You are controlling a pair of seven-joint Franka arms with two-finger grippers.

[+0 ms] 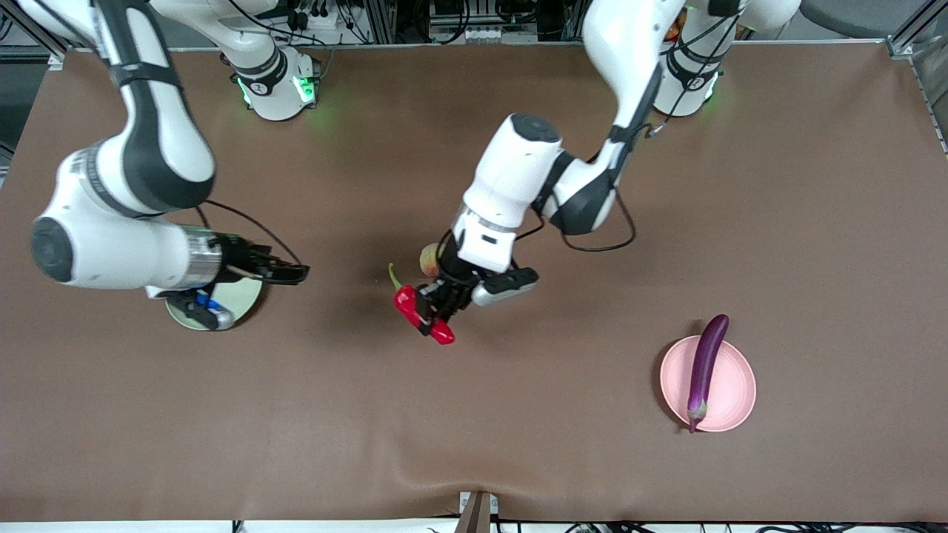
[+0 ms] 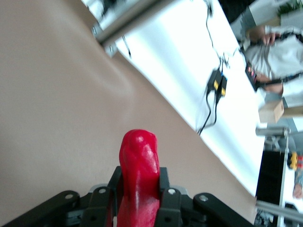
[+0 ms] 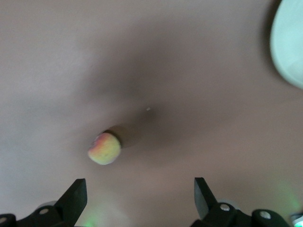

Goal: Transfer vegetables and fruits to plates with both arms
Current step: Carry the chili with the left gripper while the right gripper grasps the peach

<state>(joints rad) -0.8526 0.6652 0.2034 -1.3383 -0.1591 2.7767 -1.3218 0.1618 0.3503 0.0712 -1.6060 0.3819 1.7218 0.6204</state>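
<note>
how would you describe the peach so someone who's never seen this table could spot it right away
Start at the middle of the brown table, where the left gripper holds a red chili pepper. Right beside that gripper's wrist, farther from the front camera than the pepper, sits the peach. It is the only round, yellowish-pink ball in view.

Brown table point(image 1: 518, 414): peach point(image 1: 429, 260) near centre, pink plate point(image 1: 735, 385) at four o'clock, green plate point(image 1: 241, 296) at nine.
</note>
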